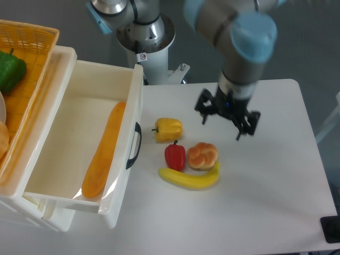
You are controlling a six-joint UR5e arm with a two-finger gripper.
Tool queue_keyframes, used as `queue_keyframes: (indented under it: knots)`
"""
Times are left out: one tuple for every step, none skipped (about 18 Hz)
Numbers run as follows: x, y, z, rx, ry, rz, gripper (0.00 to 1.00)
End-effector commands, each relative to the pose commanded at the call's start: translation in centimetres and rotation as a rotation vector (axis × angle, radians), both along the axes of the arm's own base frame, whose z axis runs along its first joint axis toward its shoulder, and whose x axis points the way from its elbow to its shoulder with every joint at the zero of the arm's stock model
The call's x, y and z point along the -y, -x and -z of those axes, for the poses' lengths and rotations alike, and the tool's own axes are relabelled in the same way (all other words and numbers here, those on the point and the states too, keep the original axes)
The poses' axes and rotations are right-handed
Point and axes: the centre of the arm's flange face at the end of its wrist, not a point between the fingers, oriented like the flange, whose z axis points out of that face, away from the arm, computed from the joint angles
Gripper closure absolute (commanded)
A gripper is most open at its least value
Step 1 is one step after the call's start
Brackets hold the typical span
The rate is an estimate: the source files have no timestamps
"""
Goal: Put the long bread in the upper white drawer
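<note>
The long bread is a slim golden-orange baguette lying lengthwise inside the upper white drawer, along its right wall. The drawer is pulled open, with its dark curved handle facing the table. My gripper hangs above the table to the right of the drawer, well apart from the bread. Its fingers are spread open and hold nothing.
On the table lie a yellow pepper, a red pepper, a round knotted bun and a banana. An orange woven basket with a green pepper sits at the left. The robot base stands behind.
</note>
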Motion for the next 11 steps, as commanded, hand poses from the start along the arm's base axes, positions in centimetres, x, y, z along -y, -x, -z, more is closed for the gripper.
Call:
queue_keyframes:
  knots:
    - [-0.4,0.5,0.7,-0.008,0.004,0.006,0.00]
    - [-0.5,1.0,1.4,-0.013,0.022,0.013,0.00]
    - [-0.3,1.2,1.8,-0.020,0.049,0.018,0.00]
    - [0.1,1.4,1.9,-0.029,0.070,0.022,0.00]
    - [0.3,1.6,2.0,-0.032,0.077,0.032,0.00]
    - [0.4,1.8,2.3,-0.031,0.084,0.040,0.00]
    - [1.1,2.3,2.5,-0.031,0.093,0.032,0.00]
    - [1.7,2.8,2.9,-0.027,0.099,0.021,0.00]
    - [2.1,3.1,2.9,-0.026,0.101,0.015,0.00]
    - [2.1,3.1,2.9,-0.026,0.101,0.015,0.00]
    - [2.1,3.1,2.8,-0.028,0.100,0.015,0.00]
